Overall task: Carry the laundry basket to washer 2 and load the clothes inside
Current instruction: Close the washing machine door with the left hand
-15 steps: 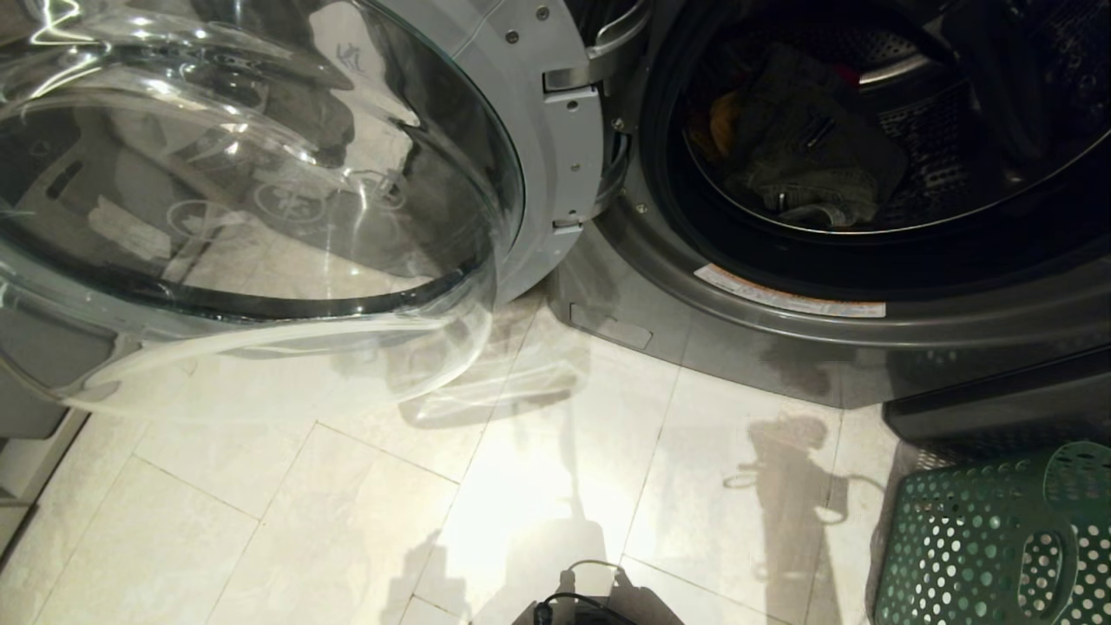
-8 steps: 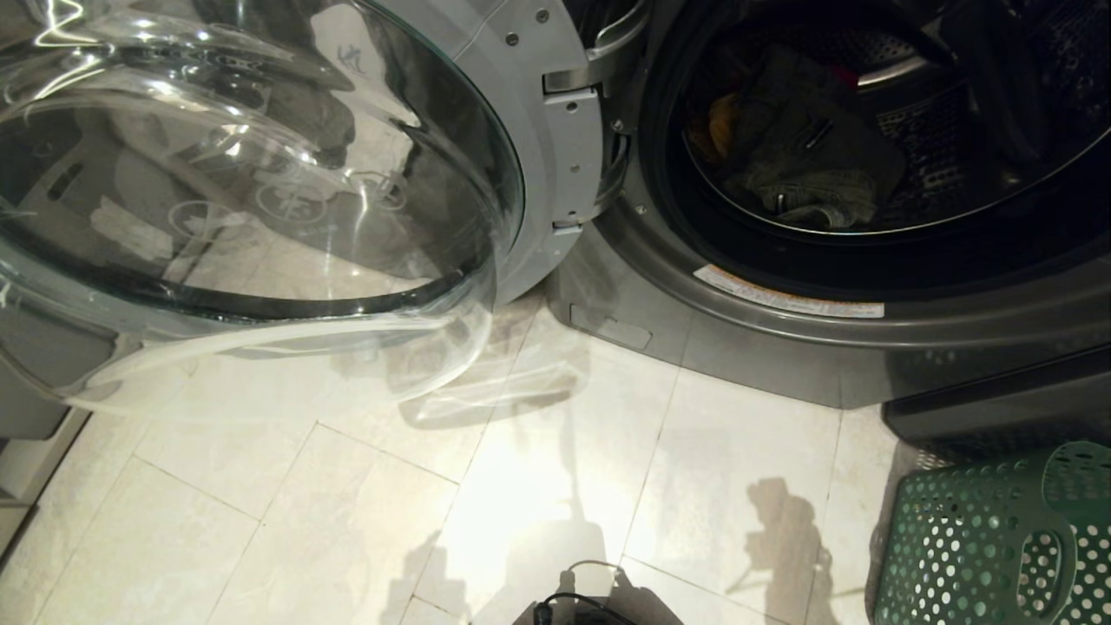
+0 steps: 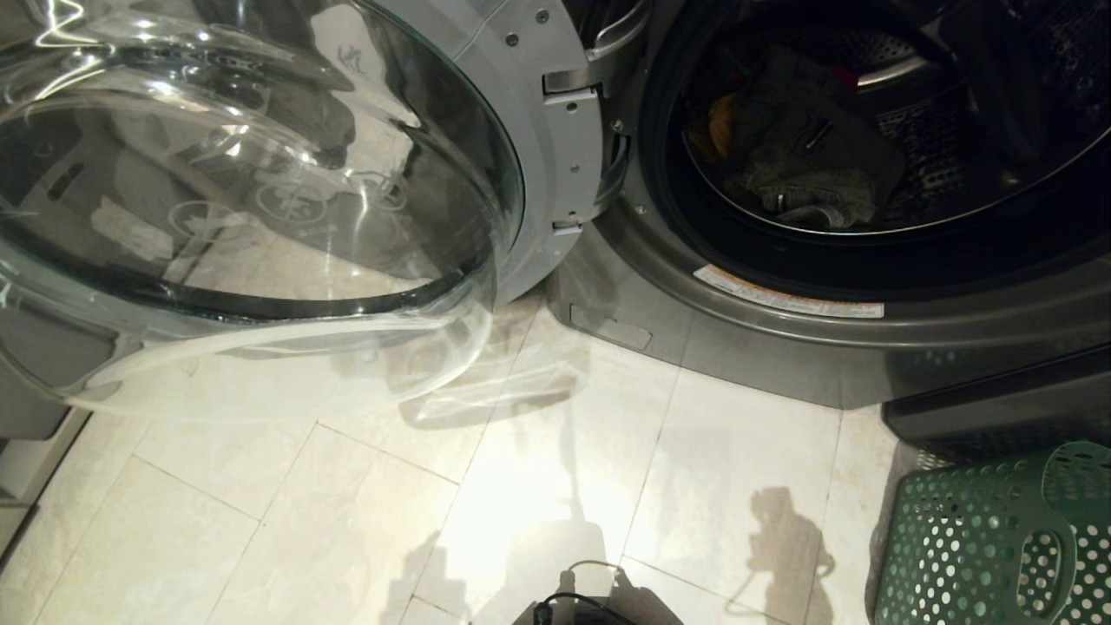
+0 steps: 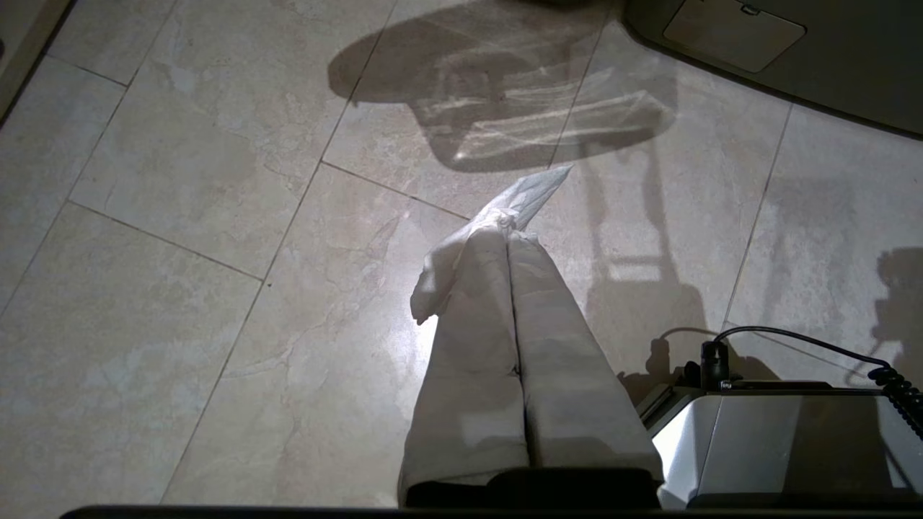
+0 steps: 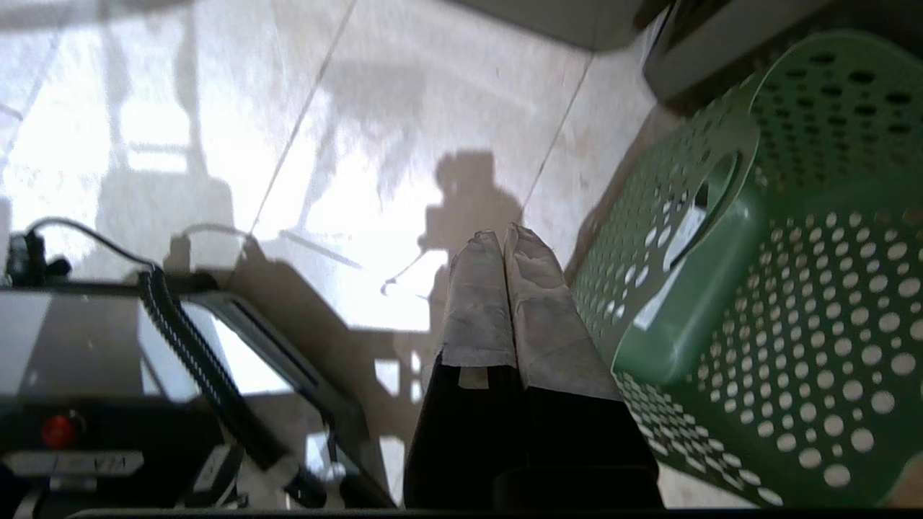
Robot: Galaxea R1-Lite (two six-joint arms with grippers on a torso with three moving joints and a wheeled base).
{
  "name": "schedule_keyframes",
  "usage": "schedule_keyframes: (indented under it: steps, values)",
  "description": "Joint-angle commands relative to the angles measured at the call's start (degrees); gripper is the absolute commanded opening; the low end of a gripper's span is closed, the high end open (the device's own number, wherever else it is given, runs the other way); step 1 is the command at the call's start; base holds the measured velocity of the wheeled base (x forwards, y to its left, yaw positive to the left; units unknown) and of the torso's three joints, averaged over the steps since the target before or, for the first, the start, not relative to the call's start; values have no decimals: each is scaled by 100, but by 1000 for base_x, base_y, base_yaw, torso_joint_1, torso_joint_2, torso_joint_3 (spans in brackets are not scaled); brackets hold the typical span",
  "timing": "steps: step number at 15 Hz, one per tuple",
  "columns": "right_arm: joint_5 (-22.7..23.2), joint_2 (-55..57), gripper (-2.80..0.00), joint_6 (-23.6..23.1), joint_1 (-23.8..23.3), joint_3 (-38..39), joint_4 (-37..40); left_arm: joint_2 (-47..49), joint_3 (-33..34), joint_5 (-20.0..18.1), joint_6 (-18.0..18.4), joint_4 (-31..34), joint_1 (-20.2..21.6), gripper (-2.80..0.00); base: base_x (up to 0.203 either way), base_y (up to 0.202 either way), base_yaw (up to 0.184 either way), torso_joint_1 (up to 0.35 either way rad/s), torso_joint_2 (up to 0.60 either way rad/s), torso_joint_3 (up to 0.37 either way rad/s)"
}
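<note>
Nearest, two grippers hang over the tiled floor (image 3: pixel 347 521), the left gripper (image 4: pixel 509 223) and right gripper (image 5: pixel 502 238) both clenched and empty. One green laundry basket (image 3: pixel 981 538) stands at 4 o'clock, just beside the right gripper. Farthest, one washer (image 3: pixel 781 338) at 1 o'clock, its one glass door (image 3: pixel 260 200) swung open toward 10 o'clock, holds several clothes (image 3: pixel 807 156) in its drum.

The pale tiled floor (image 3: pixel 347 521) carried the grey washer (image 3: pixel 781 347) along its far edge and the green perforated laundry basket (image 3: pixel 981 538) at its near right corner, just beside the washer's base.
</note>
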Motion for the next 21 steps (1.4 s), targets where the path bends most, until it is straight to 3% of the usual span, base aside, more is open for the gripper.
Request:
schedule_keyframes:
  steps: [1, 3, 21]
  values:
    - [-5, -651, -280, 91, 65, 141, -332, 9, -4, 2, -9, -3, 4, -280, 0, 0, 0, 0, 0, 0]
    - [-12, -607, -280, 209, 84, 349, -878, 9, 5, 2, 0, 2, 4, -280, 0, 0, 0, 0, 0, 0]
    - [-4, -606, -280, 237, 85, 349, -858, 9, -1, 2, -16, 2, 4, -280, 0, 0, 0, 0, 0, 0]
